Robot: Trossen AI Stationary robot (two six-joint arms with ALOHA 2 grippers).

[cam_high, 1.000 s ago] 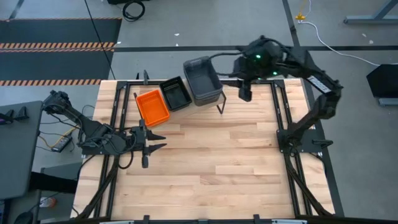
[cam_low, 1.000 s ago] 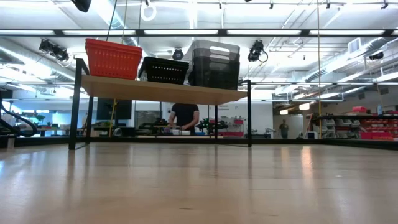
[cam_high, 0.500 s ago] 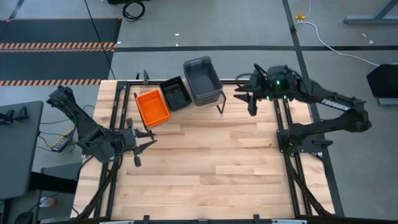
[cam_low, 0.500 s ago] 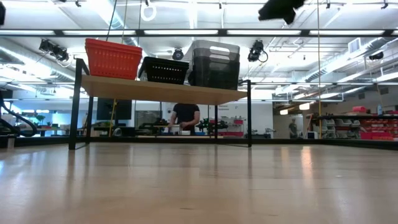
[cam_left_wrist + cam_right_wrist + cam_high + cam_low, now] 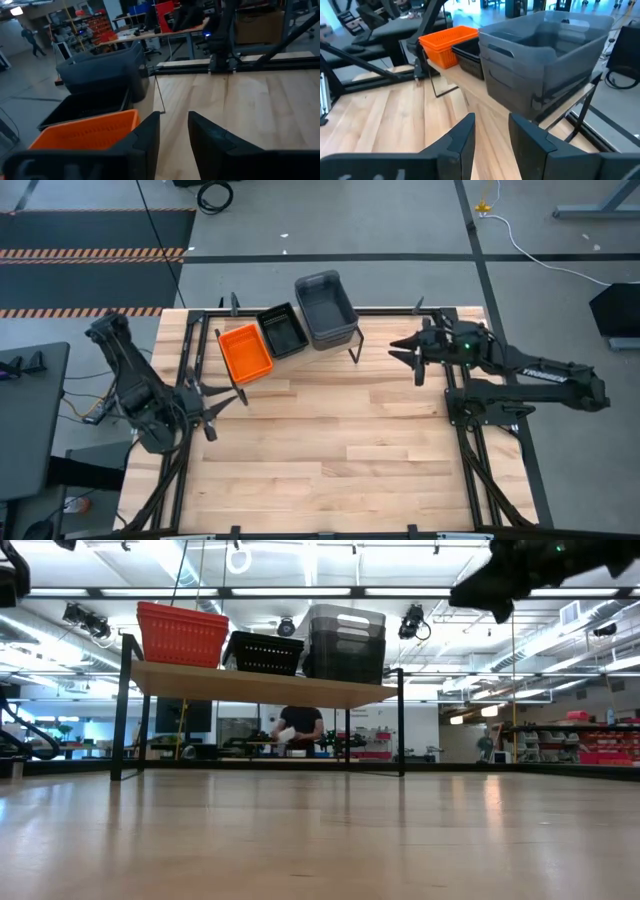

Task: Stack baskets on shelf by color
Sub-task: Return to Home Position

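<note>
Three stacks of baskets stand on the shelf (image 5: 262, 687) at the table's far edge: orange (image 5: 245, 352), black mesh (image 5: 283, 330) and grey (image 5: 325, 308). The low view shows them side by side on the board: orange (image 5: 182, 633), black (image 5: 265, 652), grey (image 5: 346, 643). My left gripper (image 5: 225, 402) hovers near the table's left edge, open, pointing at the orange baskets (image 5: 87, 132). At the table's right side, my right gripper (image 5: 405, 360) is also open and faces the grey baskets (image 5: 545, 60). Nothing lies between either pair of fingers.
Black metal rails (image 5: 462, 395) run along the table's left and right sides under the arms. The slatted wooden tabletop (image 5: 330, 440) lies bare between the arms. A person (image 5: 297, 728) works at a bench in the room behind the shelf.
My right gripper has come down from above the grey baskets and drawn back toward the table's right edge, turning somewhat on the way. My left gripper has pulled back toward the table's left edge and swung round to point at the shelf.
</note>
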